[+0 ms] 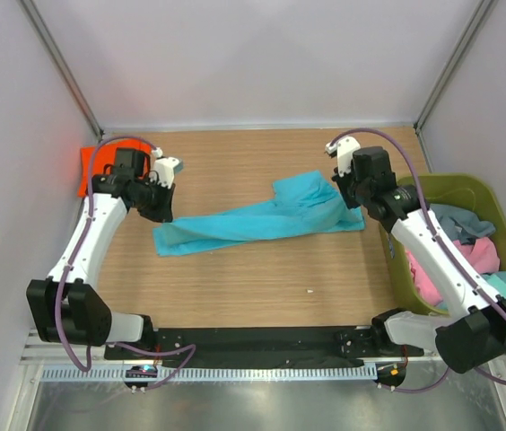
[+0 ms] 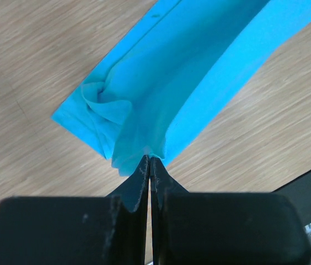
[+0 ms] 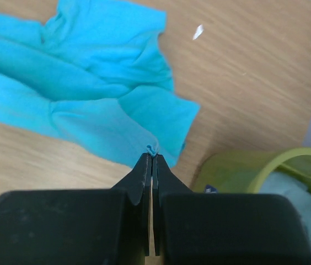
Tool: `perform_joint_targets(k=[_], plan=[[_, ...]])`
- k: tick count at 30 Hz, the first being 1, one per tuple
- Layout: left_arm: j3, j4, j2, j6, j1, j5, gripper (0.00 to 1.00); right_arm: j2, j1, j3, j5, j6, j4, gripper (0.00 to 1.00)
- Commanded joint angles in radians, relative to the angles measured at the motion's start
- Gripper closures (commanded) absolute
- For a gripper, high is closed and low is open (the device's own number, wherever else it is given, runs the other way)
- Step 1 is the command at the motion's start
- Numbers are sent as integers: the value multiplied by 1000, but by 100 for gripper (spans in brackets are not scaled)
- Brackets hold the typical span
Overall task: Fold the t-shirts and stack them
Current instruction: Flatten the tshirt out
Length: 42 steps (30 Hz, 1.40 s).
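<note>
Right pincer (image 3: 152,155): jaws pressed together, a small pucker of cloth nipped at the very tips. It holds one end of the turquoise shirt (image 1: 262,220), the end just beside the green bin (image 1: 468,184).

Left pincer (image 2: 149,160): likewise closed tight, with a bunched, twisted corner of the same shirt caught between the tips. This is the end farthest from the bin.

Shirt: gathered into a long narrow band, not spread. Its long axis runs straight away from the bin across the wooden table (image 1: 262,296), the bin end a little farther from the arm bases than the other. From each pincer the cloth leads off toward the other one, so the shirt lies between the two. The bin end is wider and rumpled, with folds lapping over each other. The far end tapers to a flattish tab.

I cannot tell whether the middle rests on the table or hangs just above it.

Neither arm is nearer, as each has its own end. My reading: the coming move turns on that axis. Drawing the two ends apart along it should take out the slack. Opening the band into a flat shirt will need a pull across it.

Other shirts: several heaped inside the bin. An orange shirt (image 1: 85,166) lies well apart from the bin, beyond the left pincer.
</note>
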Motion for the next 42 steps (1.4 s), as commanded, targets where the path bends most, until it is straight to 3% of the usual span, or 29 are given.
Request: perform_joint_targets(k=[1, 10, 14, 26, 29, 31, 34, 37, 42], plan=[[7, 20, -41, -12, 6, 21, 100, -38, -6, -38, -115, 48, -36, 99], [1, 29, -32, -23, 4, -10, 100, -52, -3, -168, -389, 103, -121, 99], [9, 35, -11, -23, 10, -22, 100, 21, 7, -153, -445, 44, -99, 99], [-2, 43, 3, -32, 19, -19, 100, 255, 28, 118, -315, -407, -132, 97], [-14, 48, 2, -37, 19, -18, 100, 275, 33, 118, -287, -498, -129, 86], [-17, 49, 2, -37, 21, -18, 100, 269, 42, 94, -212, -551, -100, 66], [-17, 54, 2, -35, 21, -19, 100, 223, 56, 51, -47, -565, 35, 49], [-20, 58, 0, -38, 22, -15, 100, 198, 70, 75, 36, -515, 106, 41], [-37, 80, 15, -49, 24, 4, 100, 209, 109, 97, -5, -409, -79, 42]])
